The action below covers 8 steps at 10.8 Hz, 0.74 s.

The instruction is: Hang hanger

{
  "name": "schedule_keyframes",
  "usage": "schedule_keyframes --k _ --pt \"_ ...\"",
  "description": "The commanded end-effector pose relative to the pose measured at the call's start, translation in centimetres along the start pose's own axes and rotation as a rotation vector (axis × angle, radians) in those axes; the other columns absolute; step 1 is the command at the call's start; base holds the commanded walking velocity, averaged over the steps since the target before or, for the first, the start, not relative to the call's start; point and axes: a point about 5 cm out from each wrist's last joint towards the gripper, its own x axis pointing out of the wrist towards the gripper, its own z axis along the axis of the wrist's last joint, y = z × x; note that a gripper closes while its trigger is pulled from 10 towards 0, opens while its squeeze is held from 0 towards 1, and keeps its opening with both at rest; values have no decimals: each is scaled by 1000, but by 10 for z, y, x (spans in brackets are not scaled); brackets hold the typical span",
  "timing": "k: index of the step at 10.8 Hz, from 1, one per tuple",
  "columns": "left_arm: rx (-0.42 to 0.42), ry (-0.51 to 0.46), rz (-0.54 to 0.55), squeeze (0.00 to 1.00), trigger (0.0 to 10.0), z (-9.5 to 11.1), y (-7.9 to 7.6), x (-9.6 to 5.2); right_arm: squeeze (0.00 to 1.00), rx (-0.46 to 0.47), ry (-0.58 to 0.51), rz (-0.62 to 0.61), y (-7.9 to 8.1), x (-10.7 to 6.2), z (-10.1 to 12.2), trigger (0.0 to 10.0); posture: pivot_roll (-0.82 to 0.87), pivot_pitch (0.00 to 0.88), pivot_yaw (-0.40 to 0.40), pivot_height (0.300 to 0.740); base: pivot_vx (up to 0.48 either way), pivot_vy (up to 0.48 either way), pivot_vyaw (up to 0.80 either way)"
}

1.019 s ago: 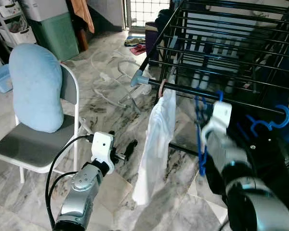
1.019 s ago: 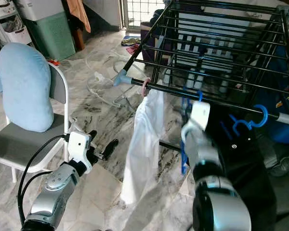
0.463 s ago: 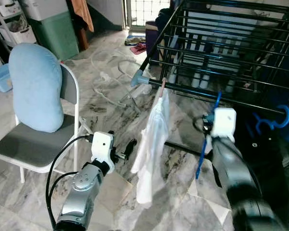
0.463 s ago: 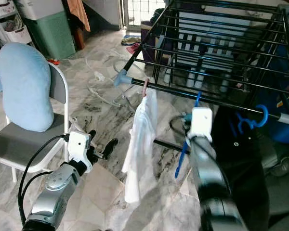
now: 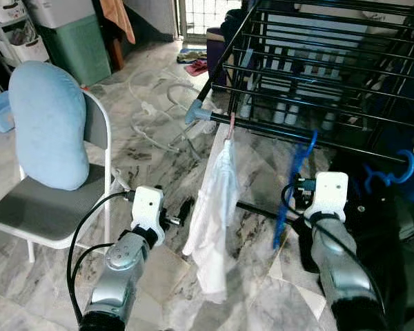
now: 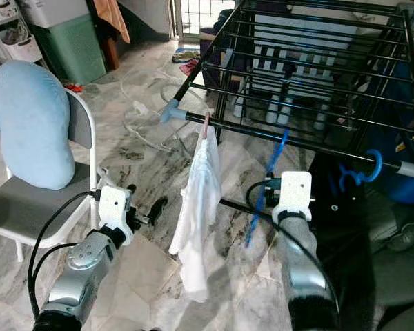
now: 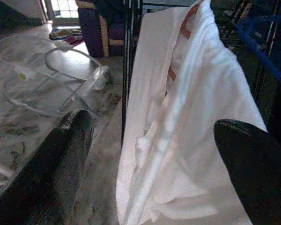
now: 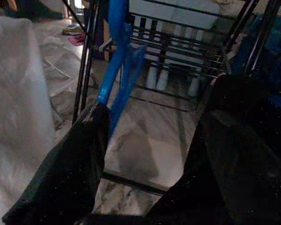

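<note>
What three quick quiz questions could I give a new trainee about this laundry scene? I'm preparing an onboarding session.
1. True or false: the white garment hangs from the drying rack.
2. What colour is the empty hanger on the front rail beside the right gripper?
3. What rests on the folding chair: A a box, B a blue cushion, C a towel?

Key: 1 true. 2 blue. 3 B.
</note>
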Motion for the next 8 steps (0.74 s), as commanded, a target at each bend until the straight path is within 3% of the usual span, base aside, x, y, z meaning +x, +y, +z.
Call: schedule_keyframes --k 1,4,8 --pt "13 1 5 0 10000 0 2 1 1000 -4 -18 2 3 -3 5 10000 -98 55 27 740 0 0 0" --pt "26 6 39 0 10000 -1 4 1 1000 1 -23 11 2 -20 6 10000 -97 60 21 740 0 0 0" --pt "35 17 61 0 10000 -2 6 2 1000 37 2 3 1 -23 6 10000 -97 59 23 740 0 0 0"
